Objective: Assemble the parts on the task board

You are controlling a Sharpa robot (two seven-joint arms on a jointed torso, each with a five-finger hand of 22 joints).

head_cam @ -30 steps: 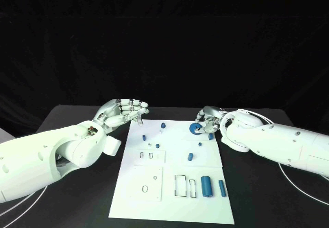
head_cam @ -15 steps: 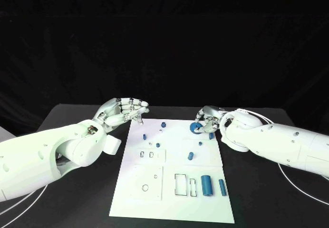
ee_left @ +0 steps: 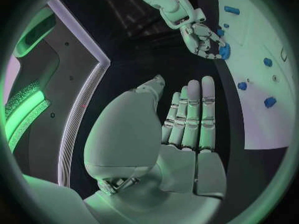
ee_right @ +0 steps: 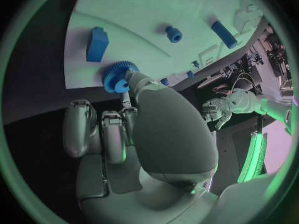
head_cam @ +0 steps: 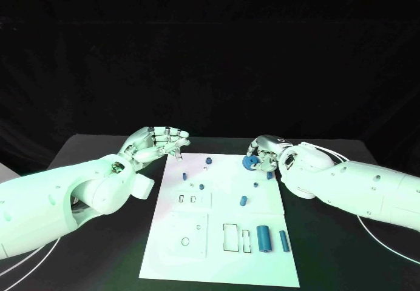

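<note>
Right hand [head_cam: 267, 156] pinches the small blue toothed gear [head_cam: 249, 162] over the white task board's [head_cam: 219, 254] far edge, left hand [head_cam: 158, 143] hovers empty with fingers apart.

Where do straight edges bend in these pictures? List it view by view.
Head view: task board edges run straight. Left wrist view: the board's edge curves past the left hand. Right wrist view: it bows beyond the right hand holding the blue gear.

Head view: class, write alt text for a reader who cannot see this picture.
The robot's right hand holds a blue gear at the far right edge of the white task board. The left hand hovers with curled fingers at the board's far left corner. Small blue parts stand across the board.
</note>
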